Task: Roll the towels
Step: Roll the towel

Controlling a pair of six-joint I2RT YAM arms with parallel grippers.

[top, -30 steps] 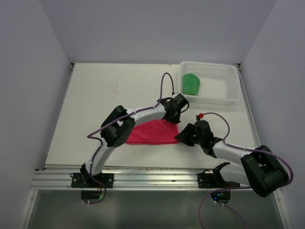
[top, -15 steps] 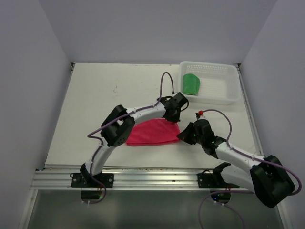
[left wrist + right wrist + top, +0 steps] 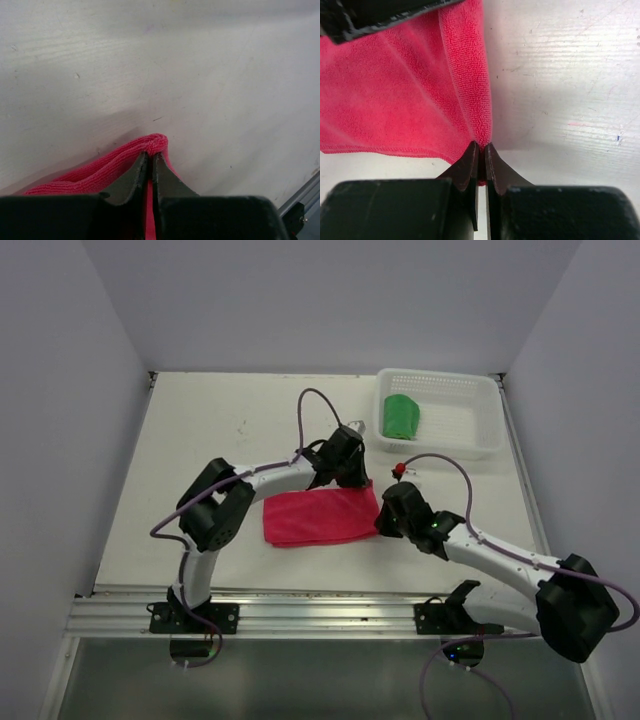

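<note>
Both arms stretch forward and curve inward toward each other, the left hand [image 3: 151, 155] and the right hand [image 3: 481, 146] angled low, each with its fingers pinched together on an edge of the pink-red towel [image 3: 315, 518].

Top view looks down on the whole table [image 3: 230, 440] — both wrist views sit close, sharing the pink-red towel [image 3: 318, 517].

The pink-red towel [image 3: 395, 95] is nubby matt cloth; the table [image 3: 565, 75] is matt, scuffed and faintly grained.
</note>
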